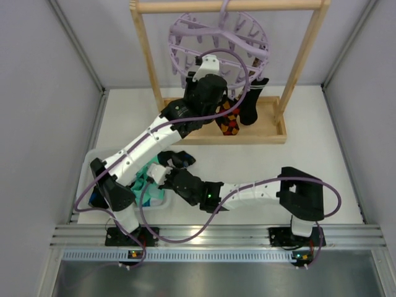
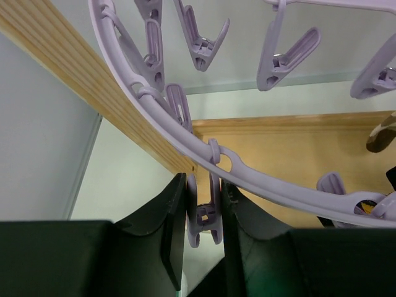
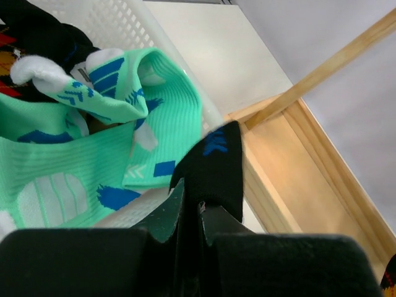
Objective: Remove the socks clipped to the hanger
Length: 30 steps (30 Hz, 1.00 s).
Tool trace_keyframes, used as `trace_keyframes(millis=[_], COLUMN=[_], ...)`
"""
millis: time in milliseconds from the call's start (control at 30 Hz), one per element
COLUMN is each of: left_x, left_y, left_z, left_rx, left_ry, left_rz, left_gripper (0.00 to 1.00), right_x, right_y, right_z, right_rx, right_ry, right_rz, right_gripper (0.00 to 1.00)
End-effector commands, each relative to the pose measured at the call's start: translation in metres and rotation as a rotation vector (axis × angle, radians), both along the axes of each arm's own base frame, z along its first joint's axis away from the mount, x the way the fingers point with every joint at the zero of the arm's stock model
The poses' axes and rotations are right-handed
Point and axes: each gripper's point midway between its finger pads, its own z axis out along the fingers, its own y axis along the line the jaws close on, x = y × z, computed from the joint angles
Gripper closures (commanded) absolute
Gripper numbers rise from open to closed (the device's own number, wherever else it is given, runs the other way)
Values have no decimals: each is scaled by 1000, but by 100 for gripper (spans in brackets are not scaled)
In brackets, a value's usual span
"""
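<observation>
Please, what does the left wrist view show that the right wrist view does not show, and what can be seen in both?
Only the left wrist view shows the lilac hanger with its dangling pegs, and the left gripper shut on one clip peg.

Only the right wrist view shows the mint-green socks lying in a white basket, and the right gripper shut on a black sock with a blue mark.

Both views show the wooden frame and its tray base.
</observation>
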Motion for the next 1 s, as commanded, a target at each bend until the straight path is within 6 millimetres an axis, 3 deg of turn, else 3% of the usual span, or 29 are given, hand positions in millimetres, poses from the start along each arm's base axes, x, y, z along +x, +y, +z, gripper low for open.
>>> trace_keyframes(millis=[0, 67, 133, 167, 200, 233, 267, 367, 400, 467, 500, 567, 633, 667, 700, 767, 800, 833, 967], left_x=[-4, -9, -13, -18, -21, -24, -30, -41, -45, -54, -58, -70, -79, -89, -93, -107, -111, -120, -143], left_y=[3, 3, 3, 6, 6, 6, 10, 16, 19, 28, 32, 47, 59, 71, 79, 103, 110, 124, 151], left_z=[19, 23, 22, 30, 28, 31, 39, 46, 45, 53, 49, 57, 53, 62, 56, 65, 61, 69, 70], left_rx=[-78, -112, -128, -149, -156, -175, -199, -232, -230, -249, -249, -275, -285, -313, -304, -320, -308, -336, -399], left_ry=[-47, -48, -42, -51, -44, -47, -60, -69, -68, -85, -81, -102, -106, -130, -127, -167, -166, -193, -234], left_rz=[-20, -52, -71, -86, -104, -117, -128, -153, -151, -152, -146, -143, -131, -130, -118, -75, -65, -57, -40], left_gripper=[81, 71, 58, 52, 47, 44, 37, 27, 23, 9, 2, 2, 2, 2, 2, 2, 2, 2, 2], right_x=[-9, -8, -9, -10, -9, -10, -10, -12, -12, -12, -11, -11, -17, -19, -24, -32, -39, -45, -70], right_y=[-10, -23, -37, -47, -58, -67, -77, -93, -101, -109, -115, -123, -121, -123, -120, -117, -112, -108, -84], right_z=[39, 34, 47, 39, 51, 43, 55, 55, 64, 64, 75, 86, 95, 110, 110, 130, 128, 142, 159], right_rx=[136, 138, 186, 180, 215, 208, 240, 254, 280, 278, 300, 316, 334, 362, 339, 361, 329, 349, 342], right_ry=[-12, -7, -7, 1, -2, 6, 6, 13, 9, 10, 6, 9, 28, 29, 39, 49, 67, 74, 99], right_rz=[-16, -41, -60, -69, -87, -96, -103, -113, -119, -125, -123, -112, -51, -27, 16, 69, 120, 153, 327], right_gripper=[100, 100, 100, 100, 100, 100, 100, 100, 100, 100, 100, 100, 100, 100, 100, 100, 100, 100, 100])
